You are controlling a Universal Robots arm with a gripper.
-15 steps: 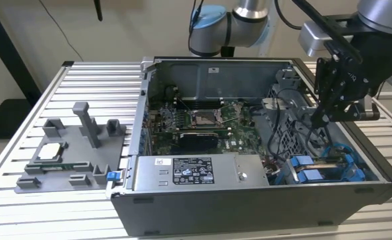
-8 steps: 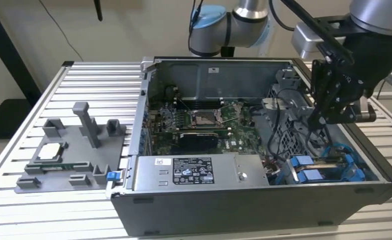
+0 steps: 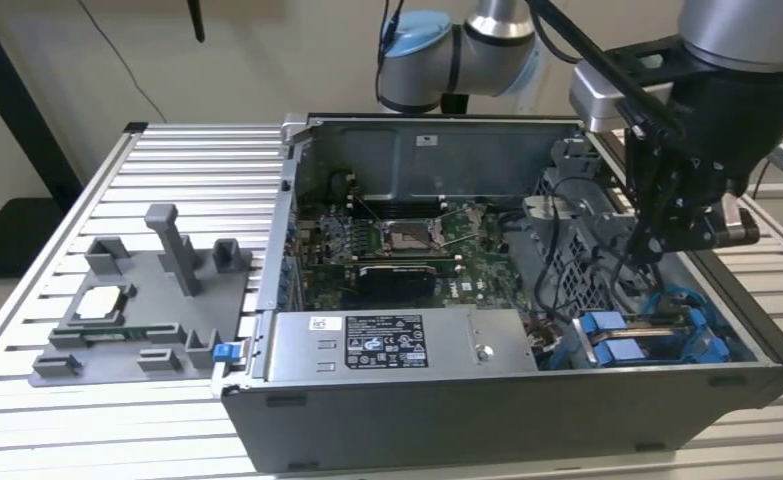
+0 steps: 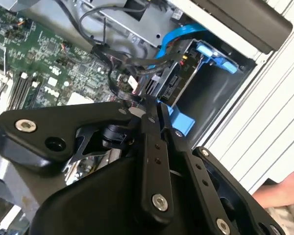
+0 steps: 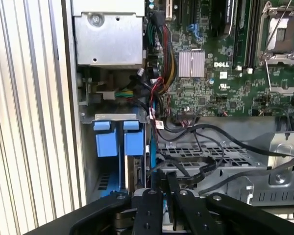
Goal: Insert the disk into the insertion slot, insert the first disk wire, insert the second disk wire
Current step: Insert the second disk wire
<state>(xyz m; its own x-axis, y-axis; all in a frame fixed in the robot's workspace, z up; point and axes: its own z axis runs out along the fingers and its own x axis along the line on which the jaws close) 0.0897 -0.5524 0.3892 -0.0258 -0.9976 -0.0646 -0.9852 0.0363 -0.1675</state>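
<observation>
The disk (image 4: 177, 84) sits in the insertion slot (image 5: 104, 117) at the case's corner, its blue caddy (image 4: 213, 53) around it. In the first wrist view two blue caddy tabs (image 5: 134, 141) stand at the slot's mouth, with the disk (image 5: 135, 172) edge-on below them. My gripper (image 4: 154, 106) hangs just at the disk's connector end, its fingers pressed together on a black disk wire (image 4: 137, 66). In the exterior view the gripper (image 3: 651, 245) reaches down among cables above the blue bay (image 3: 631, 338). A blue flat cable (image 4: 174, 35) runs past the disk.
The open computer case (image 3: 284, 210) lies on a slatted aluminium table (image 3: 191, 150). Motherboard (image 3: 405, 250) and power supply (image 3: 378, 345) fill the middle. A grey fixture (image 3: 138, 300) with parts stands at the exterior view's left. A person's hand (image 4: 279, 193) rests outside the case.
</observation>
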